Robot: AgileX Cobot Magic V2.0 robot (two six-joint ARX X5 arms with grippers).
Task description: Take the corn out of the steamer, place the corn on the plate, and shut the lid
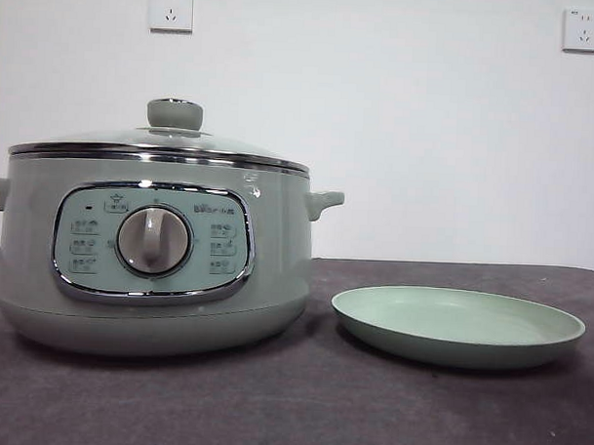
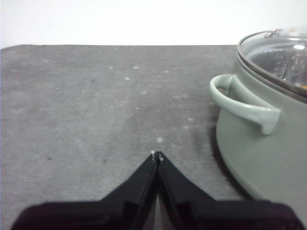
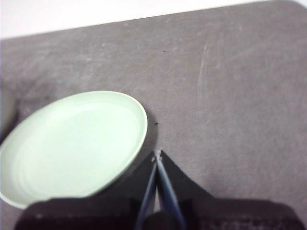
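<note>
The pale grey-green steamer (image 1: 149, 266) stands at the left of the table, its glass lid (image 1: 163, 140) with a pale knob resting on it. The corn is hidden; I cannot see it through the lid. An empty pale green plate (image 1: 457, 326) lies to the steamer's right. My left gripper (image 2: 157, 155) is shut and hovers over bare cloth beside the steamer's side handle (image 2: 242, 105). The right gripper (image 3: 157, 155) is shut too, just off the rim of the plate (image 3: 72, 143). Neither arm shows in the front view.
A dark grey cloth (image 1: 300, 408) covers the table. Behind it is a white wall with two sockets (image 1: 171, 9). Open cloth lies in front of the steamer and plate.
</note>
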